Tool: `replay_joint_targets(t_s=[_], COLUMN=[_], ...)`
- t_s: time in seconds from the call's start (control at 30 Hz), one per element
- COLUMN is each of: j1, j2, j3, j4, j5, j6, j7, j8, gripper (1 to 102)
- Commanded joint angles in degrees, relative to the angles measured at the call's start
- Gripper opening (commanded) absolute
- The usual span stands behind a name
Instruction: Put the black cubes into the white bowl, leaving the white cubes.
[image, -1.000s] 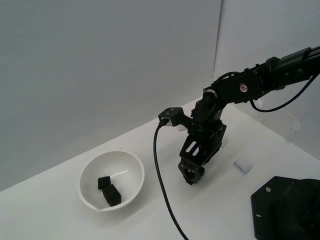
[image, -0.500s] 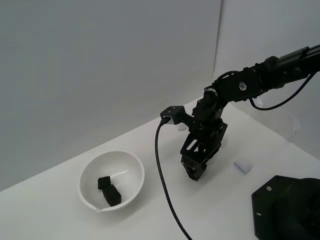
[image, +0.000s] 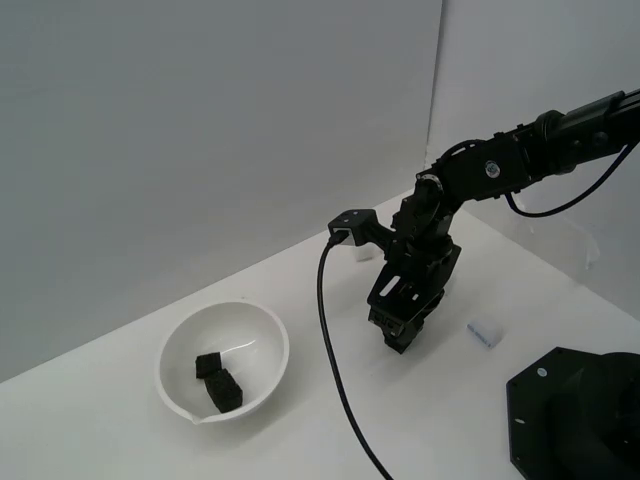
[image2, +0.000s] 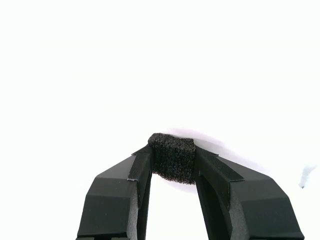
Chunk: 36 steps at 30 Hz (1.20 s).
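The white bowl (image: 224, 360) sits on the white surface toward the exterior view's left, with two black cubes (image: 220, 381) lying inside it. My gripper (image: 402, 338) points down at the surface to the bowl's right. In the wrist view the gripper (image2: 172, 159) is shut on a third black cube (image2: 173, 156), clamped between both fingertips. One white cube (image: 485, 332) lies on the surface to the gripper's right. Another white cube (image: 363, 251) shows behind the arm near the wall.
A grey wall runs behind the surface. A black robot base (image: 580, 415) fills the lower corner at the exterior view's right. A black cable (image: 335, 370) hangs from the wrist camera down across the surface between bowl and gripper.
The gripper has lifted a little and shifted toward the exterior view's right over the last second, with the arm's wrist following. The bowl and its two cubes have not moved.
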Motion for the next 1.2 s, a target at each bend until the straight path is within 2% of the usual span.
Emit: replay_joint_targets(t_s=[0.0, 0.27, 0.4, 0.53, 0.63, 0.97, 1.17], j1=[-1.14, -1.23, -1.58, -3.96, -6.06, -10.90, -13.27], j2=[1.76, 6.94, 8.96, 9.84, 9.76, 8.96, 8.26], j3=[2.29, 7.38, 9.40, 10.28, 10.11, 9.32, 8.61], j4=[0.00, -3.08, -5.10, -6.59, -7.82, -11.16, -14.77], j5=[-0.09, -3.25, -5.27, -6.86, -8.00, -11.60, -14.94], j6=[-0.97, -1.32, -3.08, -3.78, -5.01, -8.09, -9.58], j7=[1.41, 3.96, 4.39, 4.39, 4.39, 4.39, 4.39], j8=[0.44, 0.00, 0.09, -0.26, -0.88, -0.97, -0.97], gripper=[29, 29, 29, 29, 29, 29, 29])
